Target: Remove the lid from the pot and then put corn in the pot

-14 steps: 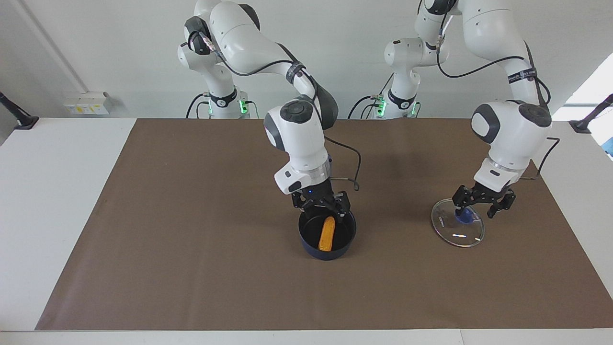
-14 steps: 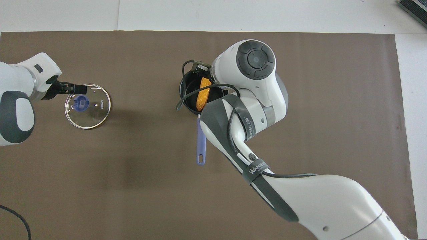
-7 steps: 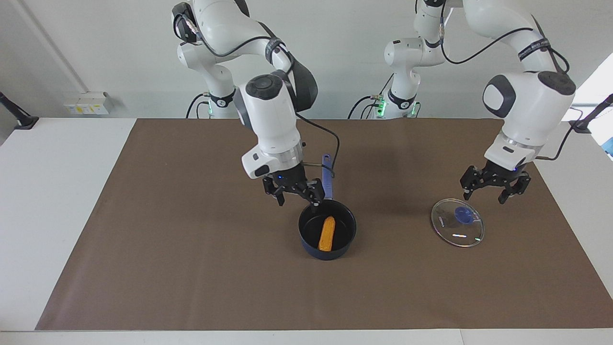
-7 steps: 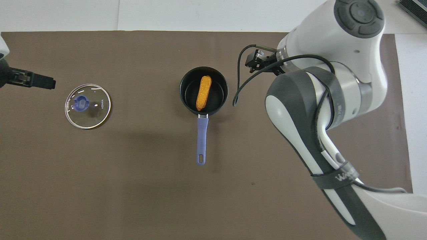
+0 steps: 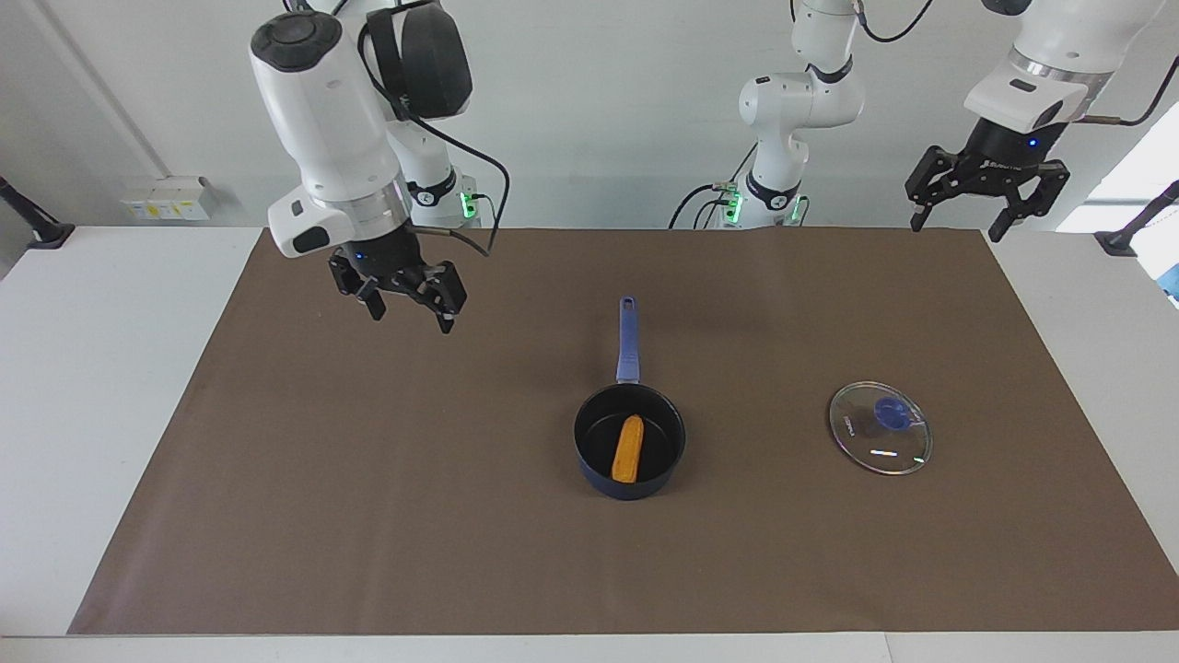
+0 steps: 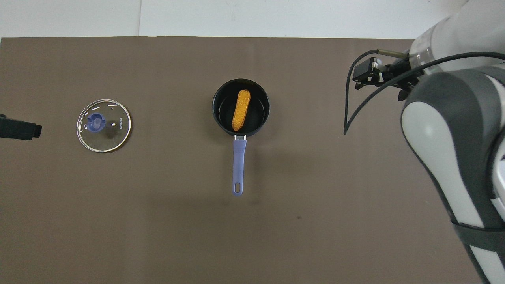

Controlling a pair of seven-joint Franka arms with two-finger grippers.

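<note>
The dark blue pot (image 5: 630, 491) stands mid-table, its long handle (image 5: 627, 336) pointing toward the robots. The yellow-orange corn (image 5: 629, 448) lies inside it, also in the overhead view (image 6: 241, 110). The glass lid (image 5: 880, 429) with its blue knob lies flat on the mat, beside the pot toward the left arm's end. My right gripper (image 5: 411, 316) is open and empty, raised over the mat toward the right arm's end. My left gripper (image 5: 963, 216) is open and empty, held high over the mat toward the left arm's end.
A brown mat (image 5: 368, 516) covers most of the white table (image 5: 92, 414). A black cable (image 6: 347, 114) hangs from the right wrist. In the overhead view the pot (image 6: 259, 114), the lid (image 6: 114, 138) and one left fingertip (image 6: 19, 131) show.
My right gripper left the pot, rose and swung toward the right arm's end. My left gripper lifted off the lid's knob and drew up and back. Corn and lid stayed put.
</note>
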